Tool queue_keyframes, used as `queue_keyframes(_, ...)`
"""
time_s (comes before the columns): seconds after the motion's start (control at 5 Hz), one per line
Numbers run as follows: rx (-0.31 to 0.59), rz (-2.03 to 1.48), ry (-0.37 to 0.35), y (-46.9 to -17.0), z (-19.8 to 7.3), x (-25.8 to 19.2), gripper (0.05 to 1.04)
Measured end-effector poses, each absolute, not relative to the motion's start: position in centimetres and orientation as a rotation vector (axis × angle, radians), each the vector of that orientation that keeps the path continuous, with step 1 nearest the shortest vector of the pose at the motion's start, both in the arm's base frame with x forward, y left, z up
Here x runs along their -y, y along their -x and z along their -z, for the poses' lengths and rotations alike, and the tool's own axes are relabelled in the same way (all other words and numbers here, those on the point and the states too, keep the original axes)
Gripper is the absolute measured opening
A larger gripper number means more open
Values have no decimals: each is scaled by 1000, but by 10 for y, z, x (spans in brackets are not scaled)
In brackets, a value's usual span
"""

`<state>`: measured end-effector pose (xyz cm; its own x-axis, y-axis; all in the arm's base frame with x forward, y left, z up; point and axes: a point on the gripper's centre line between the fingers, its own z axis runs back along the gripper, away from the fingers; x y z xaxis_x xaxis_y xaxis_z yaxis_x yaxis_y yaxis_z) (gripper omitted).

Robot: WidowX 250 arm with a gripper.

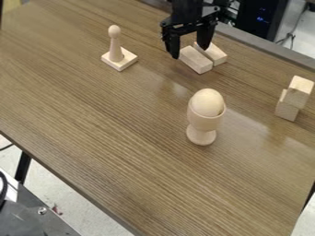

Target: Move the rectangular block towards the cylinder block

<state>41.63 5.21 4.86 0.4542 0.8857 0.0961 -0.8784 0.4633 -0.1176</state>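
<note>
Hangs with gripper [190, 51] spread open at 2 rectangular blocks [195, 60], near table's [92, 138] far edge; cannot tell whether touching. Partly hides the farther block [216, 55].

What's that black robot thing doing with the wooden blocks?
The robot's black gripper is down at two rectangular blocks lying side by side on the table, with its fingers spread apart. Its job is to move a rectangular block towards a cylinder block. Nearby stand a peg on a square base and a wooden cup holding an egg shape. Off to one side, one block sits on another.
</note>
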Motion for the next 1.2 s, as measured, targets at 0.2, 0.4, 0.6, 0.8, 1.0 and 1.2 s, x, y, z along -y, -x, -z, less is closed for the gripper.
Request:
queue_keyframes(0.2,128,-1083,43,-414,-40,-51,999)
queue_keyframes(0.4,121,-1084,38,-412,-38,-52,999)
queue_keyframes(0.6,127,-1078,32,-409,-35,-51,999)
queue_keyframes(0.8,127,-1072,20,-407,-34,-52,999)
queue_keyframes(1.0,113,-1091,-51,-390,-36,-53,1000)
queue_keyframes(1.2,80,-1102,-73,-364,-35,-52,1000)
